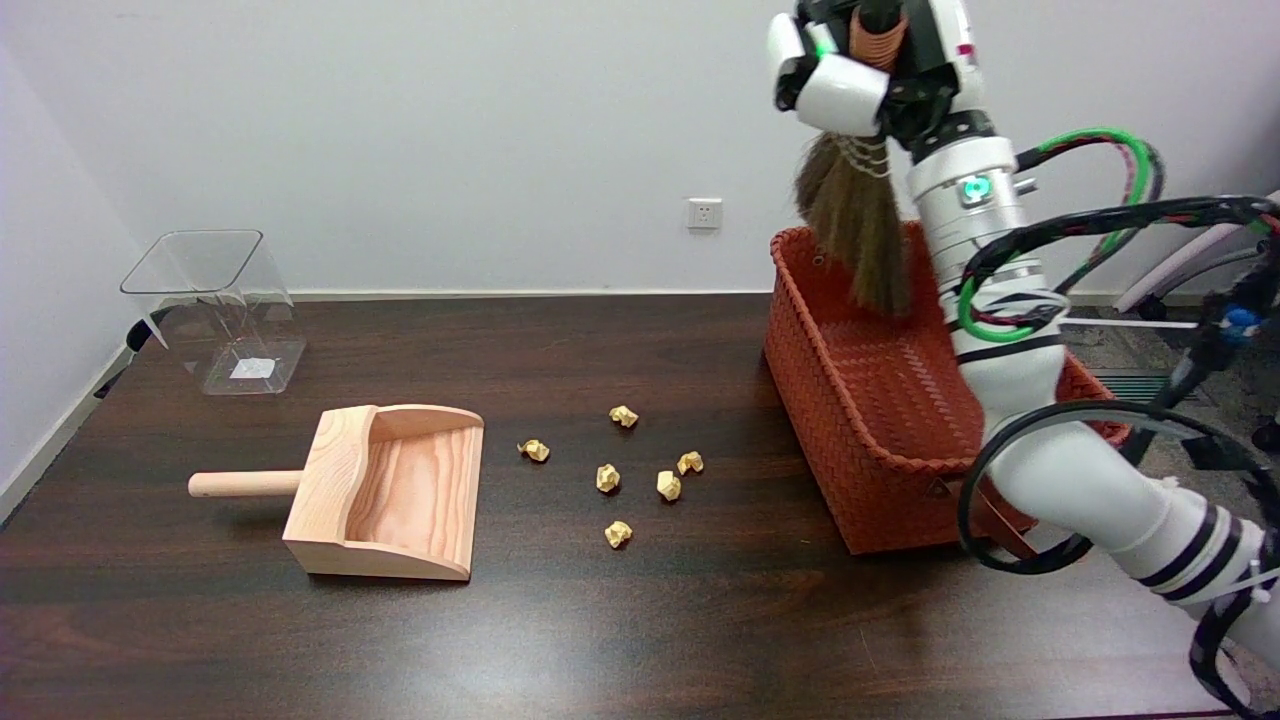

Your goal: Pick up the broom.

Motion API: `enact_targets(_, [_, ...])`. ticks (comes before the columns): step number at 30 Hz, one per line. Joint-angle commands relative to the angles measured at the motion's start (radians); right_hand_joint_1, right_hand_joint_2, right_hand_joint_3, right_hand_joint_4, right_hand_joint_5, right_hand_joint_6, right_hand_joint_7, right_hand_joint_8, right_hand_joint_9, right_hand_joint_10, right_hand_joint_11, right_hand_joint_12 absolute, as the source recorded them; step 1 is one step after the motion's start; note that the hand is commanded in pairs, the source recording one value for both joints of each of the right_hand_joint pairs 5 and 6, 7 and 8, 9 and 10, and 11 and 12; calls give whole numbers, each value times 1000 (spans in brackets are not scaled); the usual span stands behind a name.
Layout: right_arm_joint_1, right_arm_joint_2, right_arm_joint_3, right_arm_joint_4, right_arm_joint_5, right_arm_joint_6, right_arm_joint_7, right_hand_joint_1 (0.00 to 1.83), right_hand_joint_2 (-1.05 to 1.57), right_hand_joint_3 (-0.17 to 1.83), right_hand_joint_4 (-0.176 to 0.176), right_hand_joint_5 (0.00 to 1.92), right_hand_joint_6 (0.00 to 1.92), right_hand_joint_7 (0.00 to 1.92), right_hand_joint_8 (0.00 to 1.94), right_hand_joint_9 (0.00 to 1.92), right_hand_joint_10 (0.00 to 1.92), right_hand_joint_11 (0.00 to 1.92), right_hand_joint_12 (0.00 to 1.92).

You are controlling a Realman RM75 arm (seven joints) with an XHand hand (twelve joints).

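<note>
Up at the top edge of the head view, the right hand [862, 62] is wrapped around the handle of the broom [860, 225], and the picture cuts off the hand's upper part, so how far the handle sticks out above it cannot be told. Only a short orange-brown stub of handle shows between the fingers [842, 95]. The brown bristles hang down and slightly to the right, in the air over the far left part of the red woven basket [850, 440]; their tips seem to hang clear of the basket floor, though from this angle that is hard to judge. The white arm with its green and black cables crosses in front of the basket's right side and hides its right wall and near right corner. One basket strap shows only partly behind a cable loop. On the dark worktop [620, 640], well to the left, lie six crumpled paper balls [607, 477], a wooden dustpan [385, 490] with its handle pointing left, and a clear plastic bin [215, 305] standing upright near the far left corner.
</note>
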Motion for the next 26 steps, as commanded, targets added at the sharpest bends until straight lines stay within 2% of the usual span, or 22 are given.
enact_targets(1, [81,-165,-226,5,27,-10,-190,1190,977,1196,0,1920,1920,1920,1920,1920,1920,1920,1920])
enact_targets(11, [48,-293,-255,68,28,-56,-264,1192,966,1196,0,1920,1920,1920,1920,1920,1920,1920,1920])
enact_targets(26, [78,-408,-278,238,27,-88,-261,1201,955,1172,0,1920,1920,1920,1920,1920,1920,1920,1920])
